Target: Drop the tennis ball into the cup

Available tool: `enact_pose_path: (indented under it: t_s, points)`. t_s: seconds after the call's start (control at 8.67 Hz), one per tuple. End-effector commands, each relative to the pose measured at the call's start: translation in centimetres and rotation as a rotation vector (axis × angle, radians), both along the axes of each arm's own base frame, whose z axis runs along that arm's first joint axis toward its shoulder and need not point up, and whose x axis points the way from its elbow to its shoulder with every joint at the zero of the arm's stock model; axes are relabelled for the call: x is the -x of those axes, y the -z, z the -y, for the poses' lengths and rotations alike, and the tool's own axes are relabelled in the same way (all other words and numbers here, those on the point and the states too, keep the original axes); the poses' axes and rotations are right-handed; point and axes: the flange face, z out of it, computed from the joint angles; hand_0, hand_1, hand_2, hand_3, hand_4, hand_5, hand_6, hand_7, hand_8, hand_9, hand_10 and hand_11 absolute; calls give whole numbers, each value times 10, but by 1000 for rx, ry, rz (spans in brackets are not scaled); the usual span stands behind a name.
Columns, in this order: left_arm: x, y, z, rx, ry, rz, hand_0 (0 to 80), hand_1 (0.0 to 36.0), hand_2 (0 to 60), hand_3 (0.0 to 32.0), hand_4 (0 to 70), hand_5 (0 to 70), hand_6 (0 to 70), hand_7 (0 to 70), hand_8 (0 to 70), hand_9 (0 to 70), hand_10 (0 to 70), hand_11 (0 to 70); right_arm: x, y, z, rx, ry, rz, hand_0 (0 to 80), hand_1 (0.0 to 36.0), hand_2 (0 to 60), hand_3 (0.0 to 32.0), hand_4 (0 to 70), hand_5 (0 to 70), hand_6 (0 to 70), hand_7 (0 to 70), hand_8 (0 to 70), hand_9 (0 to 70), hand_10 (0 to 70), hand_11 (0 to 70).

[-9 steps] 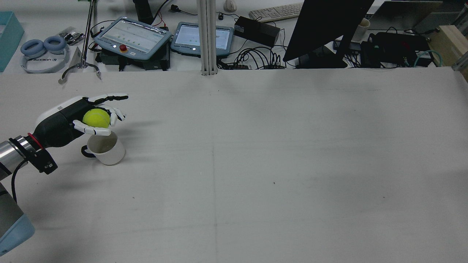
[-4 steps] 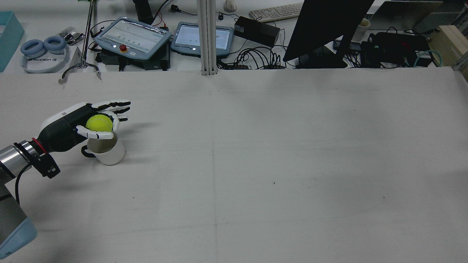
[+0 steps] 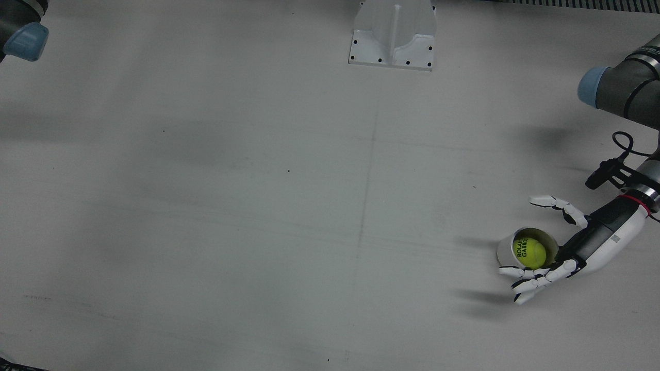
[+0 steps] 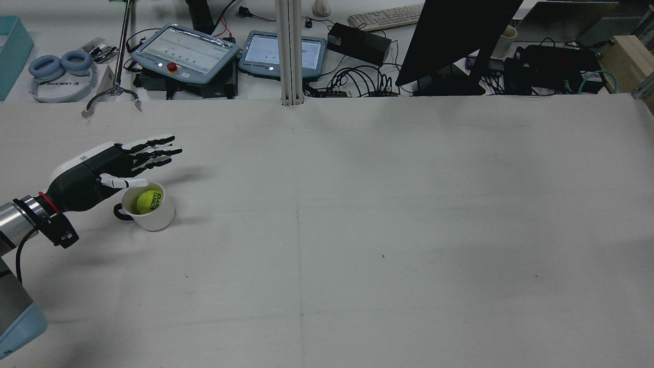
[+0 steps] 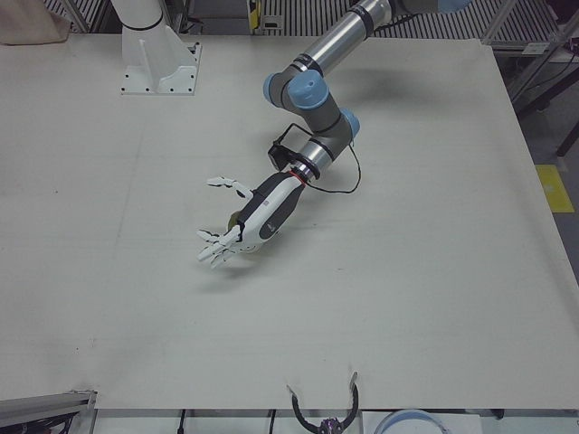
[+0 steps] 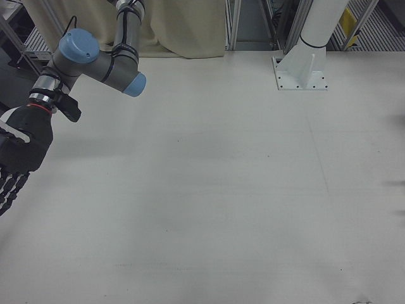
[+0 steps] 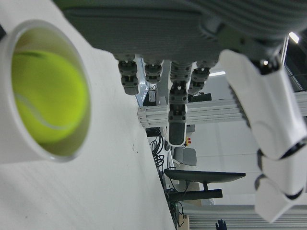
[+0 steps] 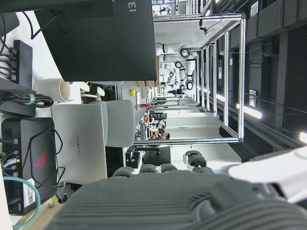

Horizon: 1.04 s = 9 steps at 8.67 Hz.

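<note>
Yellow tennis ball (image 4: 149,202) inside white cup (image 4: 153,220)

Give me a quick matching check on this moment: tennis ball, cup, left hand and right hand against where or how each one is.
Things:
1. tennis ball
2. cup
3. left hand
4. right hand

States:
A. fingers spread, holding nothing, just above the cup
B. upright on the table
C. off at the far side of the table, away from the cup
D. sitting inside the cup

Pairs: 1-D, 2-B, 3-A, 4-C
</note>
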Motion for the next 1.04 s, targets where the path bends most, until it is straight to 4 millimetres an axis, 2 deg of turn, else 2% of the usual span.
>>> enact_pose_path:
  t_s: [0.0, 0.12, 0.23, 0.35, 0.46, 0.58, 0.69, 0.81, 0.92]
  points:
    - [41, 7, 21, 6, 61, -35, 344, 65, 224, 0, 135, 69, 255, 71, 77, 49, 92, 138, -1, 0, 0, 0, -2, 0, 0, 0, 0, 0, 0, 0, 0, 0, 0, 0, 0, 0]
    - [96, 10, 41, 22, 140, -50, 362, 68, 223, 0, 138, 69, 255, 74, 79, 52, 90, 135, -1, 0, 0, 0, -2, 0, 0, 0, 0, 0, 0, 0, 0, 0, 0, 0, 0, 0]
    - [160, 0, 58, 32, 209, -31, 378, 73, 259, 0, 144, 94, 383, 58, 105, 52, 86, 130, -1, 0, 0, 0, -2, 0, 0, 0, 0, 0, 0, 0, 0, 0, 0, 0, 0, 0]
    - [229, -17, 65, 55, 298, -9, 401, 92, 242, 0, 156, 76, 262, 94, 84, 60, 91, 138, -1, 0, 0, 0, -2, 0, 0, 0, 0, 0, 0, 0, 0, 0, 0, 0, 0, 0]
    - [277, -26, 66, 70, 375, 0, 423, 101, 250, 0, 167, 92, 332, 104, 103, 67, 102, 155, -2, 1, 0, -2, -3, 0, 0, 0, 0, 0, 0, 0, 0, 0, 0, 0, 0, 0]
    - [305, -33, 64, 86, 422, 8, 448, 112, 266, 0, 189, 108, 405, 124, 124, 81, 114, 173, -2, 1, 0, -2, -3, 0, 0, 0, 0, 0, 0, 0, 0, 0, 0, 0, 0, 0]
    - [311, -48, 57, 111, 430, 19, 458, 117, 282, 0, 209, 123, 475, 137, 143, 89, 122, 186, -2, 0, 0, 0, -3, 0, 0, 0, 0, 0, 0, 0, 0, 0, 0, 0, 0, 0]
    - [332, -66, 43, 125, 464, 23, 465, 123, 276, 0, 223, 129, 501, 148, 152, 96, 128, 195, -1, -1, 0, 1, -2, 0, 0, 0, 0, 0, 0, 0, 0, 0, 0, 0, 0, 0]
    - [342, -91, 16, 146, 473, 28, 469, 137, 244, 0, 212, 106, 354, 172, 124, 103, 130, 198, 0, -3, -1, 6, 0, -1, 0, 0, 0, 0, 0, 0, 0, 0, 0, 0, 0, 0]
